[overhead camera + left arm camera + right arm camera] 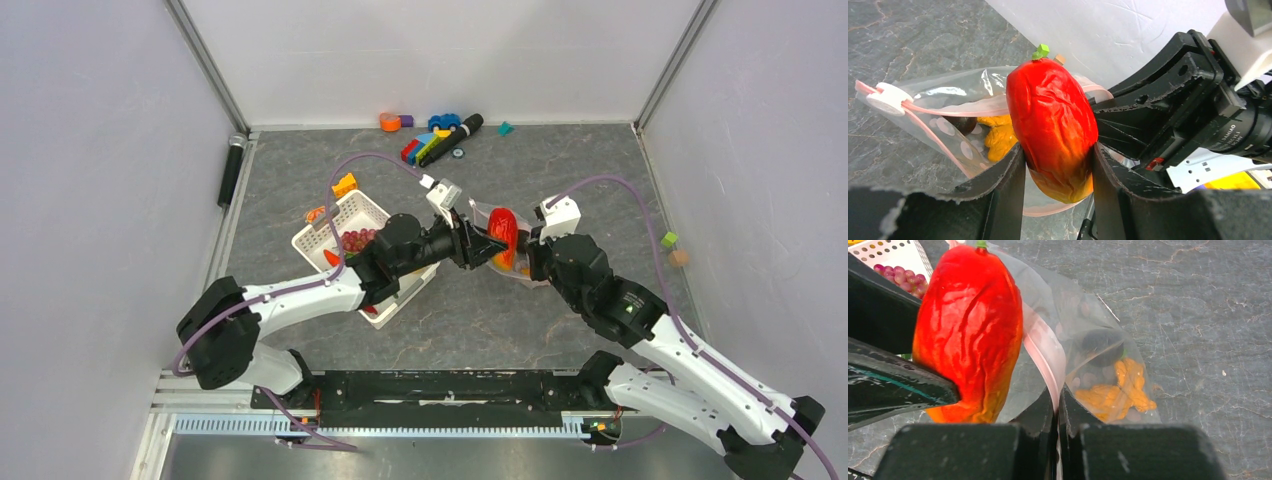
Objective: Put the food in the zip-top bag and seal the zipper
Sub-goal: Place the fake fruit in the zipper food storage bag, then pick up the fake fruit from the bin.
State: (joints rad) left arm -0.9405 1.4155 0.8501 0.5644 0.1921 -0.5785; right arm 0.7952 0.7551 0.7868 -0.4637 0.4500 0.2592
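Mango (1053,125), red fading to orange-yellow with a green stem nub, is clamped between both fingers of the left gripper (1055,172). The grip is across its lower half, stem end up in the left wrist view. So the left claw is grasping the mango, mid-scene over the table (600,180), right at the mouth of the zip-top bag (943,117). The mango's lower end looks to be behind clear film; most of it is outside the mouth.

The right gripper (1057,412) is clenched tight on the bag's mouth edge. The pink zipper (1044,357) runs straight down into its closed fingers. The bag mouth gapes open from that pinch. Can't tell whether the bag's bottom touches the table. A white slider (888,97) sits on the zipper at the end away from the right gripper.

Inside the bag are a yellow-orange food piece (1113,392) and a dark round piece (1100,345), kind can't tell.

In the top view the two grippers meet nose to nose at table centre. A white slotted basket (335,225) sits under and behind the left arm on the left side, with purple grapes (357,240) in it. Coloured blocks (425,148) and a toy car (445,122) lie along the far edge, well apart from the bag.
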